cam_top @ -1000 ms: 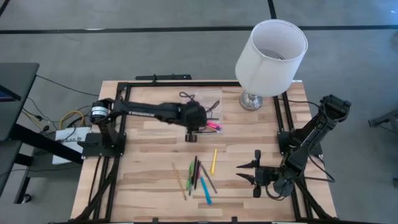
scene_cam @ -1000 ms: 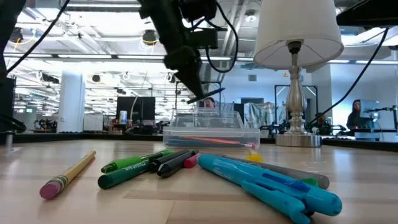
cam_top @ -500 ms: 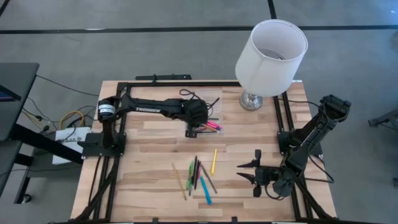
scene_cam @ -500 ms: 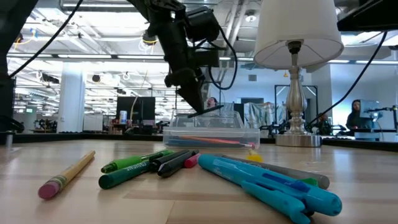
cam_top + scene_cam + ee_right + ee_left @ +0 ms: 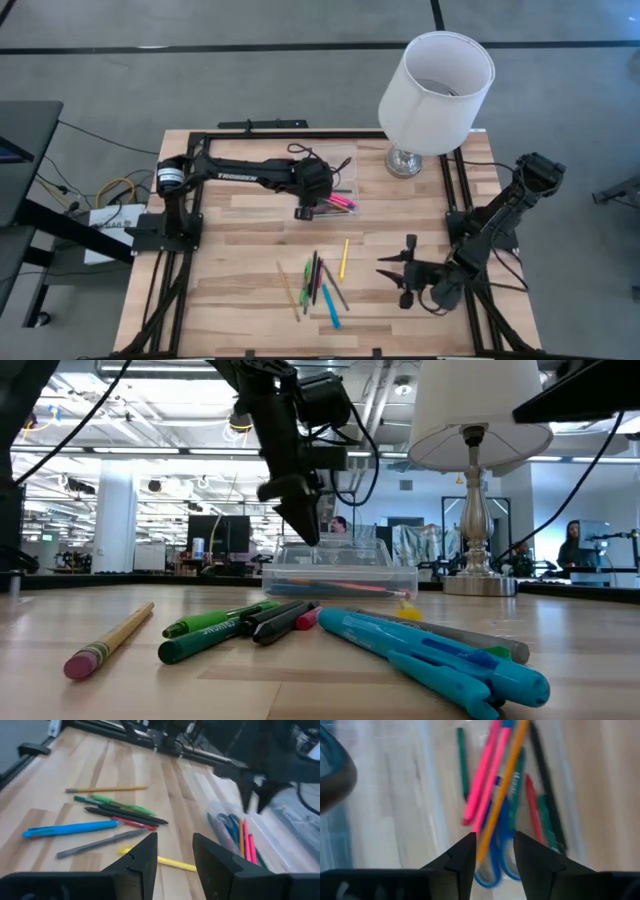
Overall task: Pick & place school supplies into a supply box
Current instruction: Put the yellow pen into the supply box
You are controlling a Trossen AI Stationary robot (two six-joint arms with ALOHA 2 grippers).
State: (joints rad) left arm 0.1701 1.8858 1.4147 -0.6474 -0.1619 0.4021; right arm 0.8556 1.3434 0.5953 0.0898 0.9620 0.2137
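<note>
High view shows the left claw [image 5: 303,212] poised over the near edge of the clear supply box [image 5: 333,178] at the back of the counter [image 5: 240,270], beside a white lamp [image 5: 436,80]. Left wrist view looks past its parted, empty fingers [image 5: 462,860] at an orange pencil [image 5: 502,785] lying in the box just beyond their tips. A second ago that claw was clenched on a thin dark-looking item angled above the box; now its jaws are released and nothing hangs from them. Inside the box lie pink markers [image 5: 482,775], blue-handled scissors [image 5: 495,862], green pens [image 5: 461,762] and a red one. Loose pencils and pens [image 5: 318,278] remain scattered on the front of the counter, well apart from the box. The right claw [image 5: 400,281] waits, jaws spread and empty, near the front right, slightly shifted since.
</note>
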